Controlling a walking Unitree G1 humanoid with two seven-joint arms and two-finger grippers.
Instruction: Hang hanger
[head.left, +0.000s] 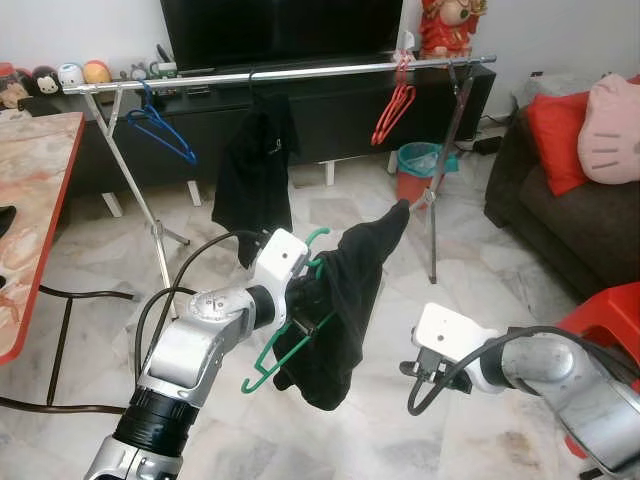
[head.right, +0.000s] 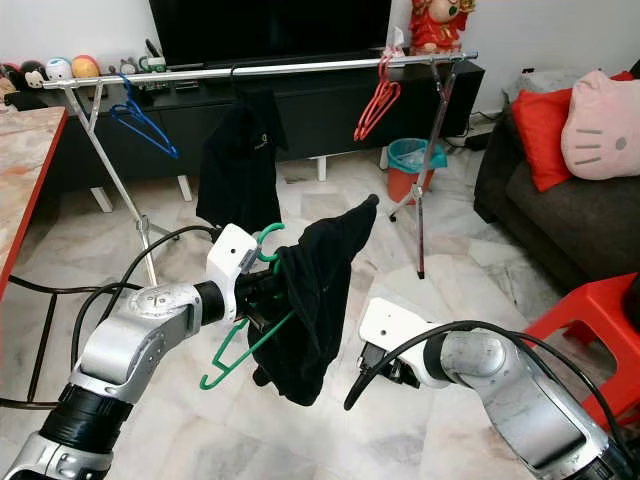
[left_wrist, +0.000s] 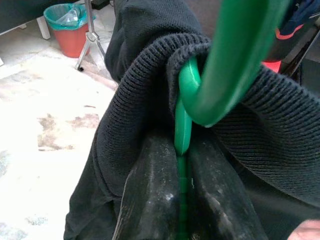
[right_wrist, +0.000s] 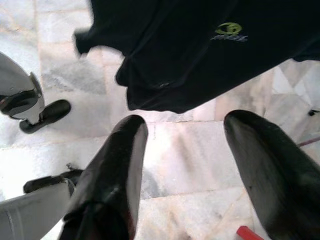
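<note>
Left eye view first: my left pincer (head.left: 305, 290) sits in the middle of the frame, clamped on the green hanger (head.left: 283, 350), which has a black garment (head.left: 345, 300) draped over it. Hanger and cloth hang out in mid-air over the marble floor (head.left: 480, 300), low center of the frame. Across the top runs the silver clothes rail (head.left: 280, 73), with a blue hanger (head.left: 160, 128) on its left part, another black shirt (head.left: 255, 165) near the middle and a red hanger (head.left: 392, 112) toward the right. My right pincer (head.left: 412, 370) hovers at lower right, well apart from the cloth.

Right eye view: same layout, plus the red sofa cushion (head.right: 545, 135) at the right edge and the teal-lined bin (head.right: 408, 165) behind the rail's leg.

Left wrist view: my two fingers (left_wrist: 150, 190) are squeezed tight on the hanger's green stem, knit fabric bunched around it.

Right wrist view: my fingers (right_wrist: 115, 170) are spread wide with nothing between them, floor tiles below, the garment's hem hanging in the upper part of the frame.
</note>
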